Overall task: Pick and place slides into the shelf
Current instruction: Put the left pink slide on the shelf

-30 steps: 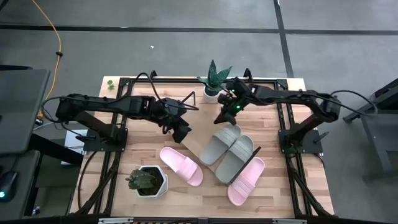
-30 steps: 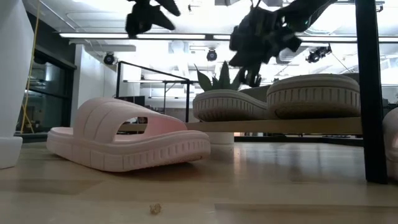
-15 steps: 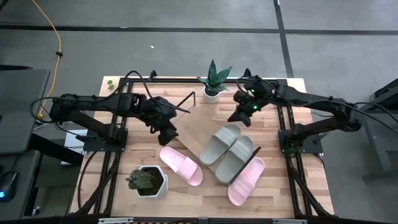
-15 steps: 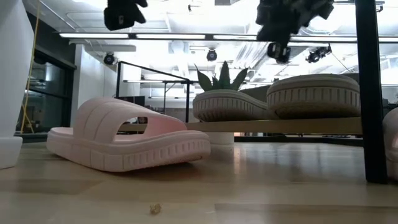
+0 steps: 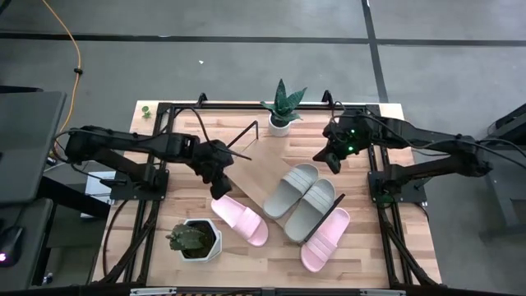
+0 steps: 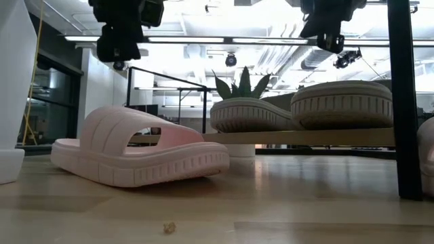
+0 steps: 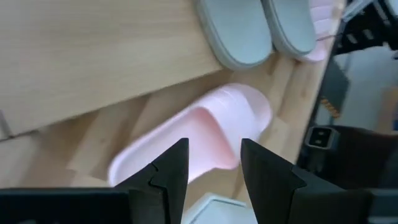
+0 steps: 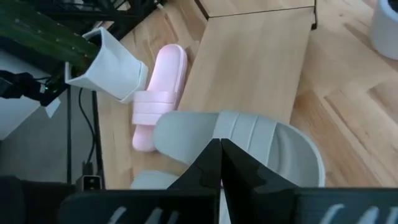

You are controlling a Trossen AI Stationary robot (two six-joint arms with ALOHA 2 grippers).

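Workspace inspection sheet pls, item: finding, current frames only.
Surface: butcher-block table, black frame around it.
Job's things: two grey slides side by side on the shelf; one pink slide on the table beside the shelf; other pink slide past the shelf's end frame.
Clutter: snake plant at the far edge; white planter near the pink slide.
Grippers: left gripper open above the pink slide, empty; right gripper shut, empty, beyond the grey pair.
Cables: yellow cable on the floor.
Surroundings: grey floor, nobody seen.
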